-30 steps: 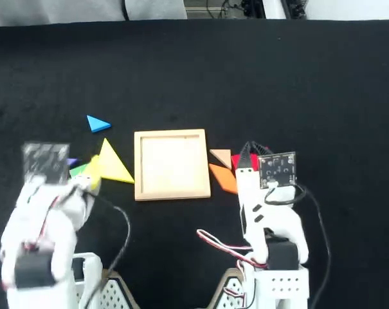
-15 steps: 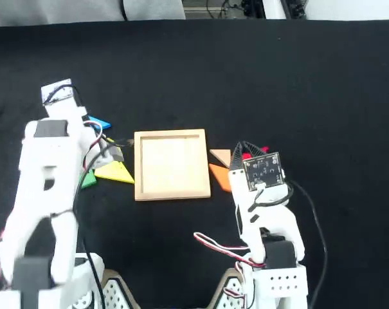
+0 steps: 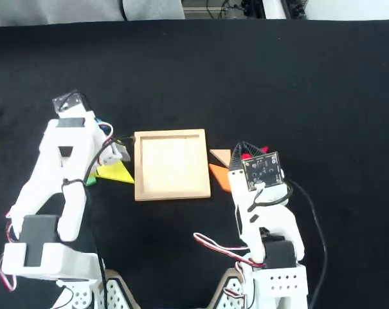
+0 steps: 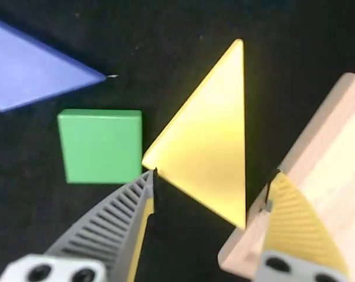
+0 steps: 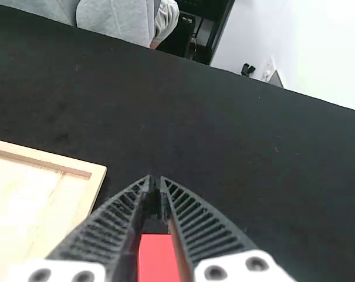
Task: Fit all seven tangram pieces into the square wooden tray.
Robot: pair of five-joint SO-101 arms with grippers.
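The square wooden tray [image 3: 171, 134] lies empty at the table's centre. Left of it sit a yellow triangle [image 3: 115, 172], a green square [image 3: 90, 181] and a blue triangle [image 3: 105, 126]. My left gripper [image 3: 116, 153] hangs over them; the left wrist view has it [image 4: 212, 176] open, straddling a corner of the yellow triangle [image 4: 212, 141], beside the green square [image 4: 101, 145] and the tray's edge [image 4: 318, 135]. Right of the tray lie tan [image 3: 220, 155], orange [image 3: 220, 177] and red [image 3: 263, 150] pieces. My right gripper [image 5: 154, 180] is shut and empty above the red piece [image 5: 156, 258].
Black cloth covers the table, with open room beyond the tray toward the far edge. Both arm bases stand at the near edge. The blue triangle [image 4: 30, 73] lies just past the green square. The tray's corner [image 5: 77, 171] lies close beside the right gripper.
The left arm swung up from the near left and came down over the yellow triangle beside the tray. The right arm shifted slightly, then held still.
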